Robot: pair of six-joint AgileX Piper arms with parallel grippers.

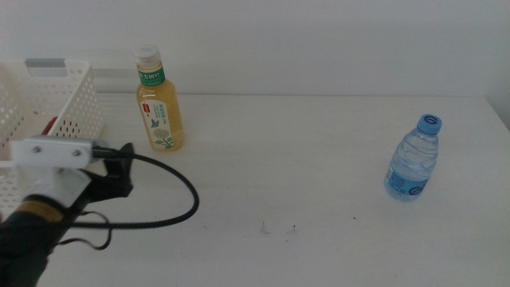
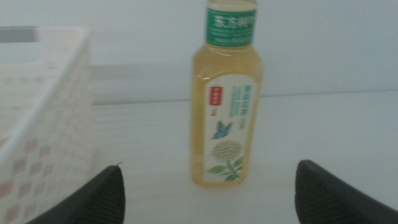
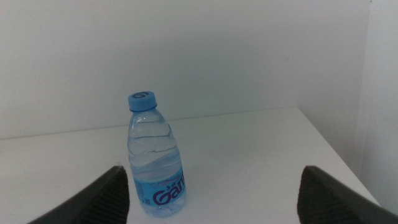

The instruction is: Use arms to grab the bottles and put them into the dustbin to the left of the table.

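Your left gripper (image 1: pixel 119 171) sits with jaws wide apart, just short of the upright tea bottle (image 1: pixel 160 104) beside the dustbin (image 1: pixel 56 100). Your right gripper (image 3: pixel 214 205), jaws also spread, faces the water bottle (image 3: pixel 155 165), which stands far from the dustbin

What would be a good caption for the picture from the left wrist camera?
Open left gripper faces an upright yellow tea bottle on the table, white basket beside it.

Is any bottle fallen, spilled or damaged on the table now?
No. The tea bottle and the water bottle both stand upright and capped on the table, with no spilled liquid visible. Something red shows through the basket wall; what it is cannot be told.
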